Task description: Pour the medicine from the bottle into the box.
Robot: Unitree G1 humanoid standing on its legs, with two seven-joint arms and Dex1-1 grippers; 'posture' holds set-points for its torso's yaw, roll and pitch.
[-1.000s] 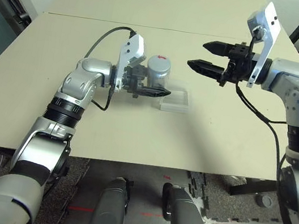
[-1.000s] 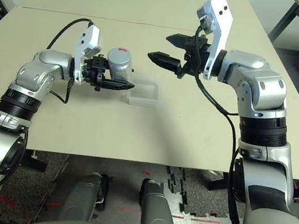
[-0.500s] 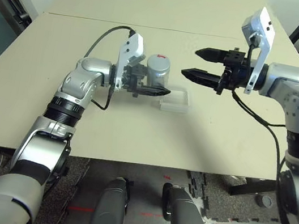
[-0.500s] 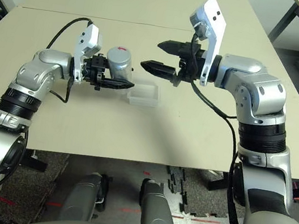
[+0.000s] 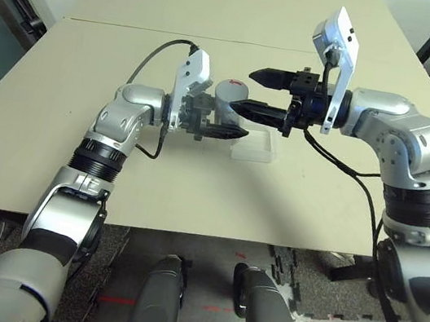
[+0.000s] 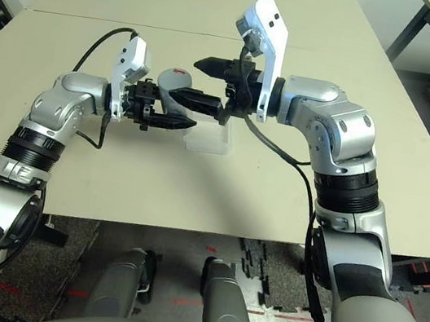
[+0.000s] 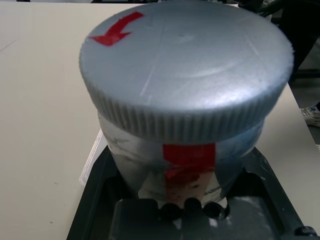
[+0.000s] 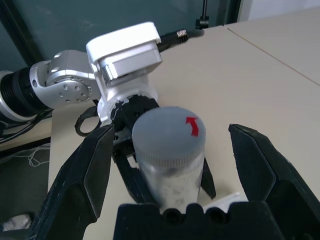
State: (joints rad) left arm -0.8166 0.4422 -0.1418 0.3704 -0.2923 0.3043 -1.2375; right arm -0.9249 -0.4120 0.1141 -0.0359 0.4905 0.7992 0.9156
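The left claw [image 5: 232,132] pinches the capped bottle [image 5: 227,101] upright, just beside the clear box [image 5: 252,145]. The right claw [image 8: 172,165] is spread wide, its fingers either side of the bottle's cap [image 8: 169,134], not touching it

Bottle [image 5: 227,101] left of box [image 5: 252,145] on table [image 5: 195,182]; right pincer [image 5: 253,91] fingers flank cap [image 8: 169,134].
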